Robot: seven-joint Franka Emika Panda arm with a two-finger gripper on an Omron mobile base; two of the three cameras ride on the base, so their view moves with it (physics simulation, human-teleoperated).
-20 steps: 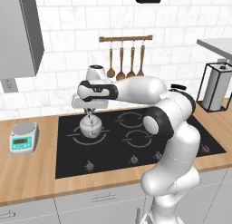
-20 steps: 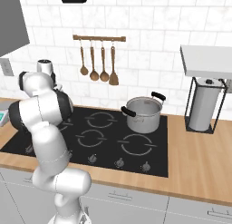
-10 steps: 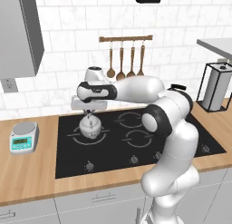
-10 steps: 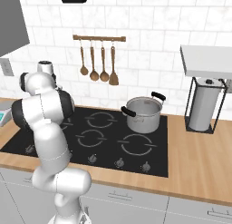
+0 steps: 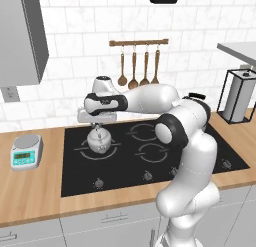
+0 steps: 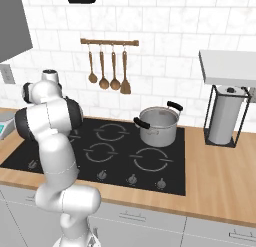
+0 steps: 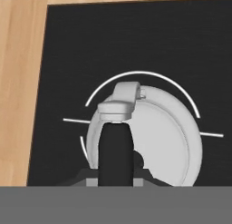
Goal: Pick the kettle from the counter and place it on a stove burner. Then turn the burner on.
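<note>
The claw (image 5: 97,125) was clamped shut on the arched handle of the kettle (image 5: 99,140), pointing straight down from the end of the white arm (image 5: 150,98), which reached leftward across the stove. In the hand view the claw's fingers showed at the two sides of the handle's long black grip, with the round silver kettle (image 7: 154,137) right under it and the handle's grey bracket towards the top of that view. The kettle lay inside the thin grey ring of the burner (image 7: 136,75) at the back left of the black cooktop (image 5: 125,166); whether its base touched the glass or hung just above it could not be told. A row of small knobs (image 5: 99,183) ran along the front edge of the cooktop. On the wooden counter (image 5: 30,191) to the left stood a small kitchen scale (image 5: 25,152), well apart from the kettle. From the right side, a steel pot (image 6: 157,125) with black handles sat on the back right burner, wooden utensils (image 6: 107,73) hung from a rail on the tiled wall, and a paper towel holder (image 6: 224,116) stood at the far right of the counter (image 6: 220,176).
</note>
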